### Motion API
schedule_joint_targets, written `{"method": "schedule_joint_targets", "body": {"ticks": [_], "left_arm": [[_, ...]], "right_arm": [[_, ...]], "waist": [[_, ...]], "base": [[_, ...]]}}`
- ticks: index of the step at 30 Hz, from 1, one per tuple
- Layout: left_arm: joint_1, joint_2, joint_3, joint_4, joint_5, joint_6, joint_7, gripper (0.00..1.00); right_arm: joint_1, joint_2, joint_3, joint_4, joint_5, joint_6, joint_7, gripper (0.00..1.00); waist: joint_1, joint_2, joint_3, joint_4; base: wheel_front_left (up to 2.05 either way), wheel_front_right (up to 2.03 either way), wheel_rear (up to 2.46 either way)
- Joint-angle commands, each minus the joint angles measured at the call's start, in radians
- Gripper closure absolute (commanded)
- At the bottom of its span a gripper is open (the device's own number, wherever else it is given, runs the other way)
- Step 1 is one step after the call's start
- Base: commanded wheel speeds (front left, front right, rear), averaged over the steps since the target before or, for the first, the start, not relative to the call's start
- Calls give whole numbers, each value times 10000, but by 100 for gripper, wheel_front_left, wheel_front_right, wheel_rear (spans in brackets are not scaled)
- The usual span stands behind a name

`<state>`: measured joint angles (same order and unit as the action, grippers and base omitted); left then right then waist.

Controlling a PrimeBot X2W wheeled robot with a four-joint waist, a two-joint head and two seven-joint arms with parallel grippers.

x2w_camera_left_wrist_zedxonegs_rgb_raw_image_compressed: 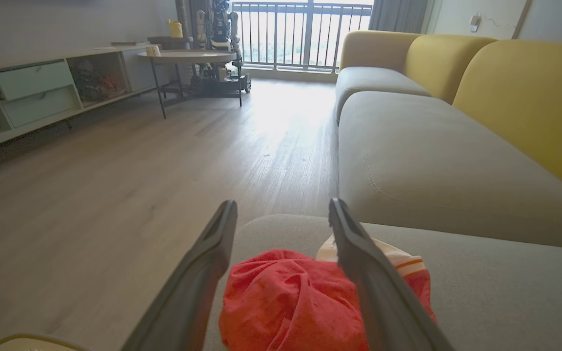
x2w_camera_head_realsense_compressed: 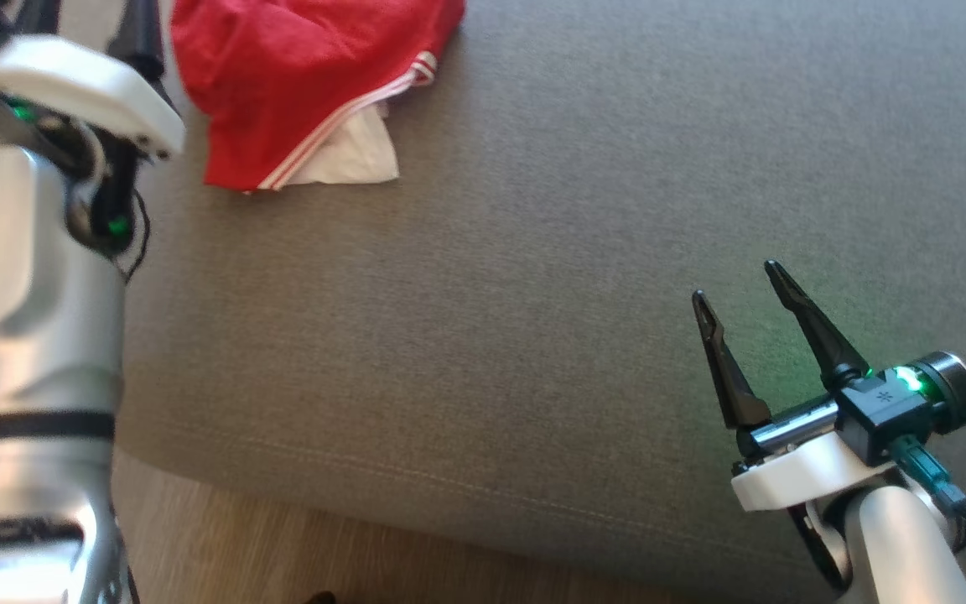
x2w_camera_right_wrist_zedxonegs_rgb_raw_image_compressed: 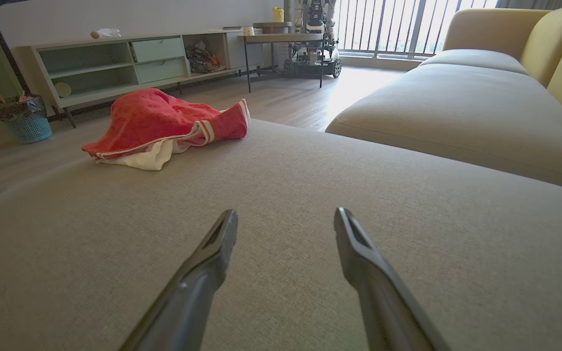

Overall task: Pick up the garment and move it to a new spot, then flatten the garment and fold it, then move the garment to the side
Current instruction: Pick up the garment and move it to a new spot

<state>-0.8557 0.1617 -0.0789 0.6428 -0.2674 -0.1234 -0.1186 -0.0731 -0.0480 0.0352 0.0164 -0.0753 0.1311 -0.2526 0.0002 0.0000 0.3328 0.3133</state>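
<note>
The garment [x2w_camera_head_realsense_compressed: 298, 75] is a crumpled red piece with white stripes along its hem and a white layer showing under it. It lies on the grey sofa cushion [x2w_camera_head_realsense_compressed: 533, 252] at the top left of the head view. My left gripper [x2w_camera_left_wrist_zedxonegs_rgb_raw_image_compressed: 283, 204] hangs open just above the garment [x2w_camera_left_wrist_zedxonegs_rgb_raw_image_compressed: 286, 302], one finger by the heap's edge, the other over the cloth and nothing pinched. My left wrist [x2w_camera_head_realsense_compressed: 80, 92] shows beside the cloth. My right gripper [x2w_camera_head_realsense_compressed: 736, 283] is open over bare cushion at the lower right, far from the garment [x2w_camera_right_wrist_zedxonegs_rgb_raw_image_compressed: 164, 122]. Its fingers [x2w_camera_right_wrist_zedxonegs_rgb_raw_image_compressed: 212, 253] point along the cushion.
The cushion's front edge borders wooden floor [x2w_camera_head_realsense_compressed: 282, 545]. Yellow backrests [x2w_camera_left_wrist_zedxonegs_rgb_raw_image_compressed: 530, 97] line the sofa's far side. Across the floor stand a low shelf unit [x2w_camera_right_wrist_zedxonegs_rgb_raw_image_compressed: 115, 63], a round table [x2w_camera_left_wrist_zedxonegs_rgb_raw_image_compressed: 188, 56], a blue basket [x2w_camera_right_wrist_zedxonegs_rgb_raw_image_compressed: 30, 126] and a wheeled machine [x2w_camera_right_wrist_zedxonegs_rgb_raw_image_compressed: 312, 48] by the balcony railing.
</note>
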Motion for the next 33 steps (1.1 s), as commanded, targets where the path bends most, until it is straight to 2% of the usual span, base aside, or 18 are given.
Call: {"method": "schedule_joint_targets", "body": {"ticks": [1,6,12,14,15,20,26,30,31,32,33], "left_arm": [[-630,526,328,275,-297,-46,307,0],[-1830,665,-204,1819,-1172,-68,1818,0],[-2452,934,-944,3066,-1111,-70,2955,0],[-2623,1142,-1273,3494,-771,-16,3181,0],[-2758,1372,-1724,3837,-239,145,3244,0],[-2917,1294,-1950,4566,-89,325,3291,0],[-2922,985,-2124,5182,-187,198,3153,0],[-2876,867,-2243,5342,-244,97,2665,0],[-2846,871,-2241,5314,-303,60,2401,53],[-2817,893,-2218,5221,-367,32,1981,100],[-2766,919,-2216,5157,-412,10,1592,100]], "right_arm": [[-256,-61,274,-397,-109,-4,-91,0],[-493,-289,297,-553,-172,-4,-91,0],[-747,-352,397,-720,-225,-4,-91,0],[-884,-348,488,-773,-248,-4,-91,0],[-963,-337,512,-769,-175,-4,-91,0],[-1012,-392,395,-833,-75,-4,-91,0],[-1075,-446,313,-899,-18,-4,-91,0],[-1129,-436,338,-830,1,-4,-91,0],[-1138,-425,348,-799,34,-4,-91,0],[-1149,-415,347,-770,71,-4,-91,0],[-1158,-411,334,-753,89,-4,-91,0]], "waist": [[-2,0,341,-320],[-2,0,866,-512],[-2,0,1330,-684],[-2,0,1531,-785],[-2,0,1709,-867],[-2,0,2024,-946],[-2,0,2285,-903],[-2,0,2256,-879],[-2,0,2211,-886],[-2,0,2162,-896],[-2,0,2094,-908]], "base": [[0,0,0],[0,0,0],[0,0,0],[0,0,0],[0,0,0],[0,0,0],[0,0,0],[0,0,0],[0,0,0],[0,0,0],[0,0,0]]}}
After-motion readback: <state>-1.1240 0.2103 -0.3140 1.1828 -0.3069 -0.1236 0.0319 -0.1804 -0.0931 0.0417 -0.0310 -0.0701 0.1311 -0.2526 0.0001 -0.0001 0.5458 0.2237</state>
